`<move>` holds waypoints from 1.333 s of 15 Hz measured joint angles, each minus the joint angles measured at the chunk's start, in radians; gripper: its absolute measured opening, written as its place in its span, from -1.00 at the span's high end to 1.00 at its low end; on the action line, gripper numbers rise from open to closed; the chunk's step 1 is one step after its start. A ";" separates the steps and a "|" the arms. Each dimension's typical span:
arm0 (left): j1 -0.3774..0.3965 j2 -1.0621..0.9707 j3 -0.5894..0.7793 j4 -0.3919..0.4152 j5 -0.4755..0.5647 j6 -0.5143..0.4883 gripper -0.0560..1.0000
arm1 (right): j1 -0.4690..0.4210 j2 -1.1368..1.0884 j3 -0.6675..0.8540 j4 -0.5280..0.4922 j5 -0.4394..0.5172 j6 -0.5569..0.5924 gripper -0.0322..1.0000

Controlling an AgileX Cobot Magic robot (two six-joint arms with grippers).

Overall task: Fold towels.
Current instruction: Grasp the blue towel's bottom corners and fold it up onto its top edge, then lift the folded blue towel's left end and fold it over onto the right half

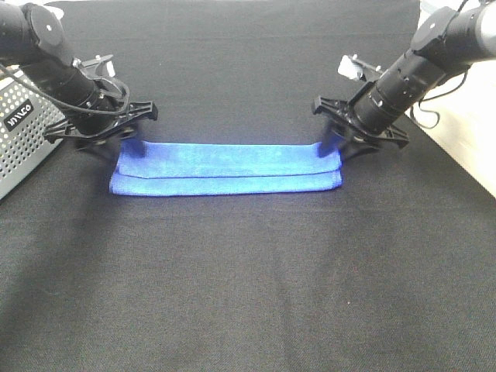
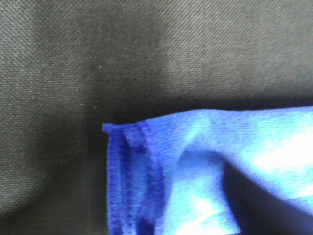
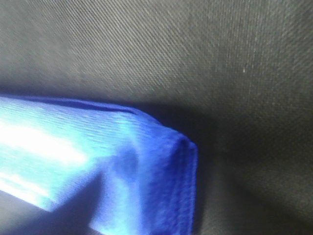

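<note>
Folded towel (image 1: 225, 169) lay on worktop (image 1: 248, 294); left end effector (image 1: 105, 143) and right end effector (image 1: 345, 147) sat at its ends, I couldn't tell grip.

We've got the towel (image 1: 225, 169) lying on the table (image 1: 248, 294), stretched from nine o'clock to three. Left gripper (image 1: 116, 146) sits at its ten o'clock corner, right gripper (image 1: 341, 149) at its two o'clock corner. Out past nine o'clock, a box (image 1: 19, 132) stands at the table's edge.
</note>
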 joint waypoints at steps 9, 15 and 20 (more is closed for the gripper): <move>0.000 0.059 -0.006 -0.020 0.011 0.000 -0.74 | 0.000 -0.029 0.000 -0.019 0.035 0.003 -0.87; 0.004 0.076 -0.007 -0.067 -0.003 -0.005 0.52 | 0.000 -0.032 0.000 -0.020 0.035 0.003 -0.87; -0.002 0.039 -0.009 0.073 0.044 -0.049 0.77 | 0.000 -0.032 0.000 -0.020 0.035 0.003 -0.87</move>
